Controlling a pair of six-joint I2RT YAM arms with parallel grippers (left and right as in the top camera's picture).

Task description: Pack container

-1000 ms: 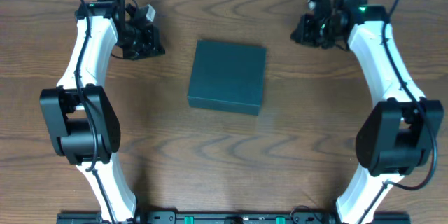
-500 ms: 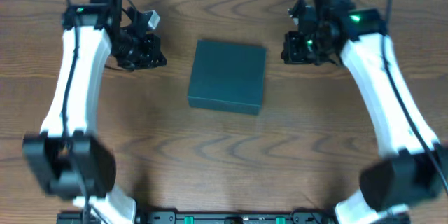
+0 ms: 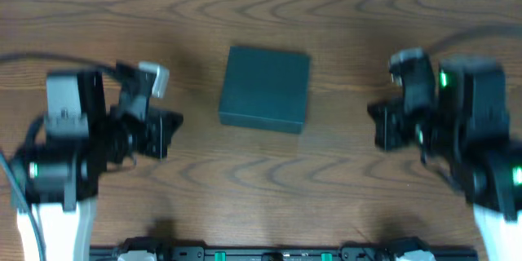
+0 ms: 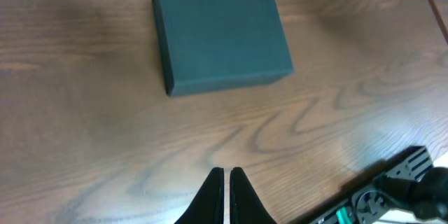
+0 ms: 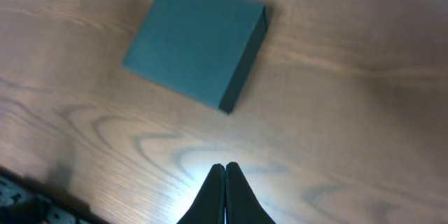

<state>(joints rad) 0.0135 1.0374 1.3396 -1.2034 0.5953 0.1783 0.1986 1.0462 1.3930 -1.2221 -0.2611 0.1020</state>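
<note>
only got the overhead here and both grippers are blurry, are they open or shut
observer: the left wrist view shows the left gripper shut, tips nearly touching, with nothing between them.
operator: and the right one
observer: the right gripper is shut as well. In its own wrist view it is pressed together and empty.
operator: does the lid look closed from the side
observer: yes. The right wrist view shows the container from an angle. Its lid lies flat and closed, with only a thin seam showing at one top corner.
</note>
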